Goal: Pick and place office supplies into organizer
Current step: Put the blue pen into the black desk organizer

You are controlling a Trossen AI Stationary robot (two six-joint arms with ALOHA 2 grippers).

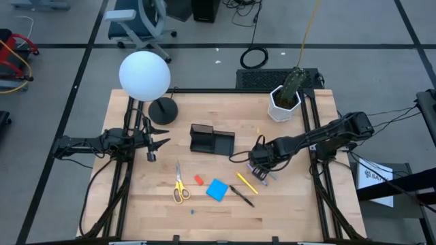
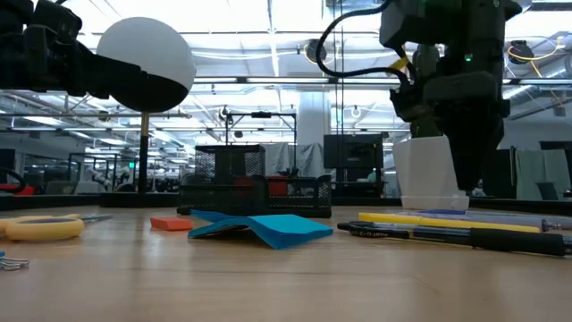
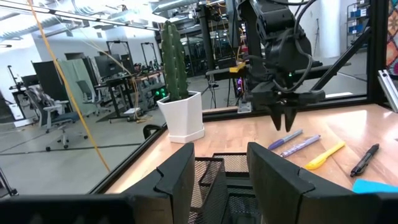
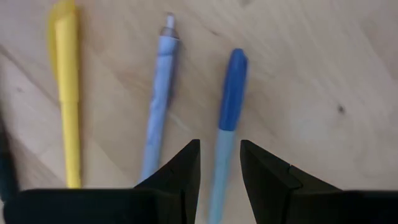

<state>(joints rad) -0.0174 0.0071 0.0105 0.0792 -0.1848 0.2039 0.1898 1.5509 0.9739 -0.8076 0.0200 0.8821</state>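
Now the right gripper [image 4: 219, 163] hangs over the smooth wooden table [image 4: 311, 74], its two dark wedge fingers slightly parted around a slim blue-capped pen [image 4: 227, 118]. Beside it lie a purple-grey pen [image 4: 158, 106] and a yellow pen [image 4: 67, 93]. The black mesh organizer [image 1: 211, 140] stands apart. The left gripper [image 1: 160, 143] waits open near it.

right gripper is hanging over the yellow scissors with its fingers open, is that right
Not quite: the right gripper hangs with fingers open, but over the pens, not the scissors. The right wrist view shows a blue-capped pen lying between its fingers, with a purple-grey pen and a yellow pen beside it. In the high view the yellow scissors lie well away, nearer the left arm's side.
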